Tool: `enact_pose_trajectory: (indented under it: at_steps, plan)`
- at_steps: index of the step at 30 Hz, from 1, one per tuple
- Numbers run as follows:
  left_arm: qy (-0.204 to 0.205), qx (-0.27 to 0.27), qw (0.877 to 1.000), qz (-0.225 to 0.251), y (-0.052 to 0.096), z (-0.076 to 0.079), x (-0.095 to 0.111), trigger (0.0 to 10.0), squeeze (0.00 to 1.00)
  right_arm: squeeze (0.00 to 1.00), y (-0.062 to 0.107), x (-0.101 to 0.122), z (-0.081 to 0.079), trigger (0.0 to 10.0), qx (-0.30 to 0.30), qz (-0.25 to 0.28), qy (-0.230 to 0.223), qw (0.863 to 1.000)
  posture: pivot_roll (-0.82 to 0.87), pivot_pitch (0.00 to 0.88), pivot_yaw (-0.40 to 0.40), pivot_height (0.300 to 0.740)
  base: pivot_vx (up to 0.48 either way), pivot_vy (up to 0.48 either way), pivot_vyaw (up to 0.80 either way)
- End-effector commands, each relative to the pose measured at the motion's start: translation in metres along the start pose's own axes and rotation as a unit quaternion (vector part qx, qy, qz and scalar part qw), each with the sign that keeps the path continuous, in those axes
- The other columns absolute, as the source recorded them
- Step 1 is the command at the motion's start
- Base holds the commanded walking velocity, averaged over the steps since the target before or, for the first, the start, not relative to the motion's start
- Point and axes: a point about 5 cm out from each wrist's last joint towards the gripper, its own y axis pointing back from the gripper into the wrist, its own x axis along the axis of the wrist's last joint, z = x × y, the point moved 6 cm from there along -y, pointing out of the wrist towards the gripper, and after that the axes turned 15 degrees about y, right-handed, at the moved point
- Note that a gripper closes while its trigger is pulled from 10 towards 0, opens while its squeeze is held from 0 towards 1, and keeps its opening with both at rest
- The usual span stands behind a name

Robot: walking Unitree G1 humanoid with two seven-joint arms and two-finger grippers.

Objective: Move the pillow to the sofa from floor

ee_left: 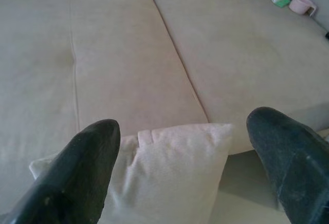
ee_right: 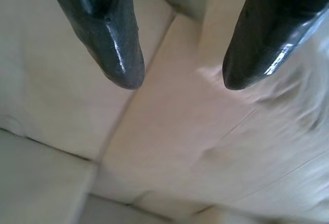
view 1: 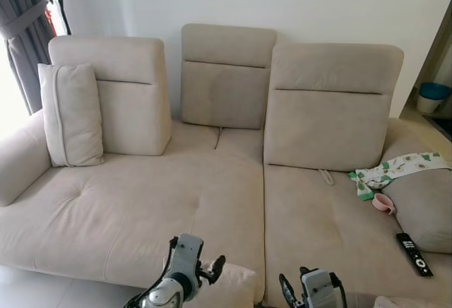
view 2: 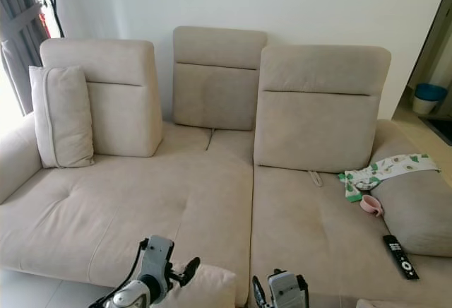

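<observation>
The pillow is up at the sofa's near edge, between the spread fingers of the left pincer. The right pincer hovers spread nearby. Neither pincer holds the pillow; next, push it farther onto the seat

The beige sofa carries an upright cushion leaning against its left backrest. At its right end lie a green-patterned cloth draped over the armrest, a pink cup just below it, and a black remote (nearer the front edge). A pale pillow sits at the seat's front edge.
</observation>
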Motion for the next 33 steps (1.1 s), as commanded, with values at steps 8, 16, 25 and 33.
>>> enact_pose_trajectory:
  at_steps: [8, 16, 25, 33]
  plan:
    - [-0.08, -0.029, 0.996, -0.009, 0.002, 0.008, -0.004, 10.0, 0.0, 0.0, -0.005, 0.004, -0.02, 10.0, 0.078, 0.007, 0.037, 0.996, -0.09, 0.0, 0.054, 0.74, 0.0, 0.0, 0.0]
    - [-0.047, -0.007, 0.999, 0.01, 0.003, 0.001, 0.001, 10.0, 0.0, 0.0, -0.009, 0.029, -0.016, 10.0, 0.108, 0.07, 0.108, 0.986, -0.08, 0.0, 0.054, 0.74, 0.0, 0.0, 0.0]
    - [-0.024, -0.002, 1.0, 0.009, 0.003, -0.001, -0.001, 10.0, 0.0, 0.0, -0.009, 0.034, -0.019, 10.0, 0.098, 0.08, 0.093, 0.988, -0.08, 0.0, 0.05, 0.74, 0.0, 0.0, 0.0]
    - [-0.027, -0.006, 1.0, 0.002, 0.002, 0.002, -0.003, 10.0, 0.0, 0.0, -0.008, 0.033, -0.022, 10.0, 0.095, 0.078, 0.086, 0.989, -0.09, 0.0, 0.055, 0.74, 0.0, 0.217, 0.0]
